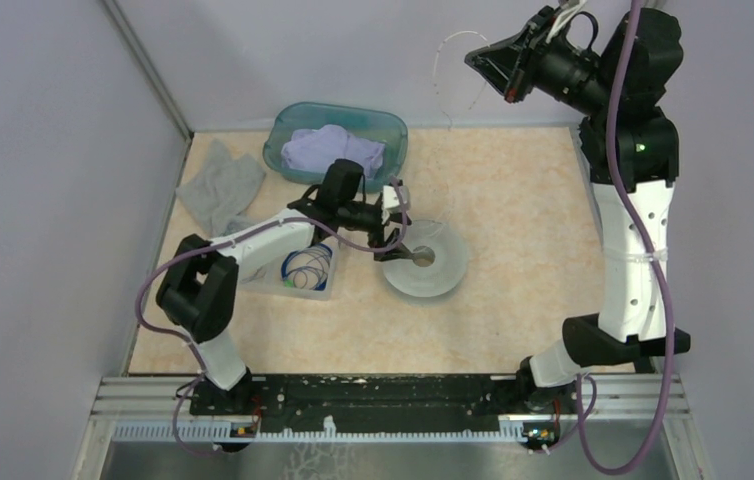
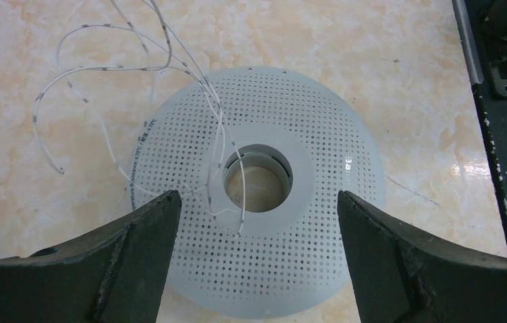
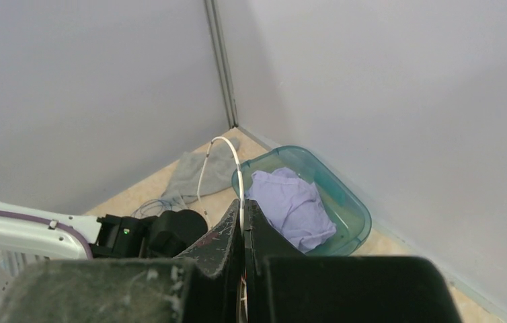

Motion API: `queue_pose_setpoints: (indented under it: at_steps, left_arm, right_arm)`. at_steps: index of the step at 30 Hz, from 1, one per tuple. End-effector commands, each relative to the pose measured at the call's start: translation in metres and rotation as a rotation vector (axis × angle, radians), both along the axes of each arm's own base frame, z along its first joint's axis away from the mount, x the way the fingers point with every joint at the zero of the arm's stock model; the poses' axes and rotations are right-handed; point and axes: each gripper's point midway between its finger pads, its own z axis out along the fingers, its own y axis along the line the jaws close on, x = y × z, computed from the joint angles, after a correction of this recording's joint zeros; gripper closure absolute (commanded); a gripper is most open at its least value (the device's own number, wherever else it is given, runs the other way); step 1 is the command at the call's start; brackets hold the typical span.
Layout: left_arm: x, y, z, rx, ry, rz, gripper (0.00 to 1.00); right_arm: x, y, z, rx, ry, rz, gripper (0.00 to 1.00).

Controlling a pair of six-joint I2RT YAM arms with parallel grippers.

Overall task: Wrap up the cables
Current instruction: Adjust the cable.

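a: where is the white cable (image 2: 106, 68)?

b: its thin loops lie partly across the top of the disc (image 2: 291, 262) and partly on the table (image 1: 513, 200) just beside it. one strand runs to the edge of the disc's centre hole. another stretch of it (image 1: 440, 62) arcs in the air, well above and beyond the far side of the disc.

a: what holds it up there?

b: my right gripper (image 3: 243, 210). its jaws are clenched tight with the white cable pinched between them, and the cable curves out from the tips. i cannot tell whether that stretch and the loops on the disc are one run.

a: and your left gripper (image 2: 257, 202)?

b: it hangs right over the disc with jaws spread wide, one finger to each side of the centre hole, grasping nothing.

a: the blue cables (image 1: 305, 265)?

b: coiled in a clear tray (image 1: 293, 292) just left of the disc, under my left arm.

a: anything else around?

b: a teal tub (image 1: 394, 128) with a purple cloth (image 1: 333, 150) in it sits beyond the disc, to its far left. a grey cloth (image 1: 218, 185) lies further left of the disc, next to the tub.
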Motion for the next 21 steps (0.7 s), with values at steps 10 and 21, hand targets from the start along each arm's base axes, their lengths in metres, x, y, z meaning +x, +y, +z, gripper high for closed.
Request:
queue_pose_setpoints:
  at_steps: [10,21]
  left_arm:
    - [0.028,-0.049,-0.003,0.002,-0.072,0.032,0.37]
    - [0.023,-0.053,0.005,-0.004,-0.027,0.021,0.94]
  right_arm:
    - [-0.010,-0.009,0.006,-0.004,-0.046,-0.036,1.00]
    - [0.001,-0.024,-0.006,-0.022,-0.027,-0.122,1.00]
